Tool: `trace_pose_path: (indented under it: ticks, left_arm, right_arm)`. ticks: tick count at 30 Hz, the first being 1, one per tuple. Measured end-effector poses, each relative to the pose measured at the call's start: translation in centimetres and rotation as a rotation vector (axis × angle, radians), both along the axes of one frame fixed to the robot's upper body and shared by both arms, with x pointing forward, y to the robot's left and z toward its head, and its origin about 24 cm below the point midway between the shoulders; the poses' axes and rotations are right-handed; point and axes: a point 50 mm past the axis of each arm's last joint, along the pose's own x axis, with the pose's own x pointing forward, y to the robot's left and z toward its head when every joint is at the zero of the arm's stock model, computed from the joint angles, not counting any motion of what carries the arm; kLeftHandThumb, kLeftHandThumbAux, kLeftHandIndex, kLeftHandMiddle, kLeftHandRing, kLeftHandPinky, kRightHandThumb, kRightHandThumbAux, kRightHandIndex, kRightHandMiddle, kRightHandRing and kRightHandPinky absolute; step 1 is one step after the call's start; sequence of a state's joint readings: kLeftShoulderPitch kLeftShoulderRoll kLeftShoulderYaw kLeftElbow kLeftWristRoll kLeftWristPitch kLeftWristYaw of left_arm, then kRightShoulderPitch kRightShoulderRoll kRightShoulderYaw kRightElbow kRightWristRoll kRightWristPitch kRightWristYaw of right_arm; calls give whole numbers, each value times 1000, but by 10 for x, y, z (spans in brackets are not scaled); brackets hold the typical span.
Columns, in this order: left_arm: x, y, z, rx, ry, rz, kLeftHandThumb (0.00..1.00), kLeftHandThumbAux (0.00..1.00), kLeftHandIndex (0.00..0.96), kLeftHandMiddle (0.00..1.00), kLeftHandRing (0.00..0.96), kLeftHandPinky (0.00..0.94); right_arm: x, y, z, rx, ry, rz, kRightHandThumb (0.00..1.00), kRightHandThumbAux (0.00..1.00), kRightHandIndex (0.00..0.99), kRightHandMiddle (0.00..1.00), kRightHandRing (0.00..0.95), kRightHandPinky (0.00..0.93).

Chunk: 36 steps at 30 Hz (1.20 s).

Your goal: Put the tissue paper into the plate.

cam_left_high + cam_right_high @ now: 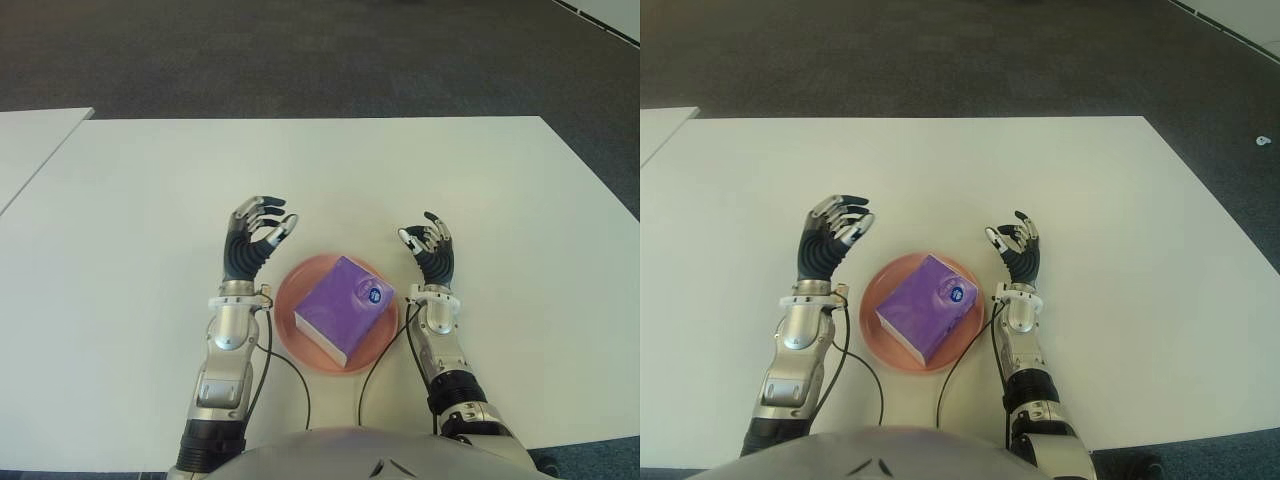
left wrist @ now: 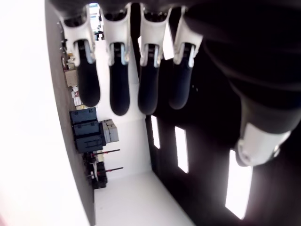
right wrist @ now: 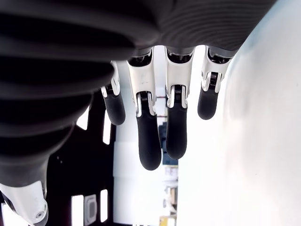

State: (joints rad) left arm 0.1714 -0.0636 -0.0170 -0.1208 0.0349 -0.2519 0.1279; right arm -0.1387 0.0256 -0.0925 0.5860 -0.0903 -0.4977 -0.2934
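purple tissue paper [image 1: 343, 309] with a blue mark, pink plate [image 1: 290, 296], white table [image 1: 140, 220].

We stood in what looked like an office or lab room. A plain white table [image 1: 150, 200] sat on dark grey carpet [image 1: 300, 50], and stacked storage crates [image 2: 87, 129] lined a far wall.

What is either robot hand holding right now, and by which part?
Nothing is held. The left robot hand and right robot hand are both open and empty, one on each side of the pink plate, where the purple tissue pack lies untouched.
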Motion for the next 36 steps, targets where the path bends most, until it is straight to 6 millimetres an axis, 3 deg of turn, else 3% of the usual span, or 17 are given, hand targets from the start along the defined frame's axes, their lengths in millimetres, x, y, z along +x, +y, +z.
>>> trace_pose_path:
  ticks: [4, 9, 21, 29, 36]
  left_arm:
    - [-8, 11, -26, -73, 69, 57, 434, 631, 373, 405, 403, 421]
    - [-20, 12, -47, -72, 132, 73, 407, 616, 346, 398, 394, 404]
    - [-28, 0, -53, 26, 172, 64, 394, 610, 274, 344, 369, 385]
    - [-31, -2, -66, 47, 237, 89, 393, 611, 263, 334, 365, 383]
    - [-32, -7, -70, 80, 242, 97, 380, 618, 264, 334, 361, 381]
  right_arm:
    - [-6, -3, -1, -1, 5, 1, 946, 630, 191, 483, 386, 220]
    - [-10, -5, -2, -1, 10, 4, 946, 630, 191, 483, 386, 220]
    - [-16, -12, -2, -2, 17, 8, 946, 630, 191, 483, 386, 220]
    - [-25, -11, 0, 27, 45, 131, 936, 638, 182, 470, 292, 148]
    - [-26, -19, 0, 49, 42, 167, 935, 638, 180, 468, 282, 169]
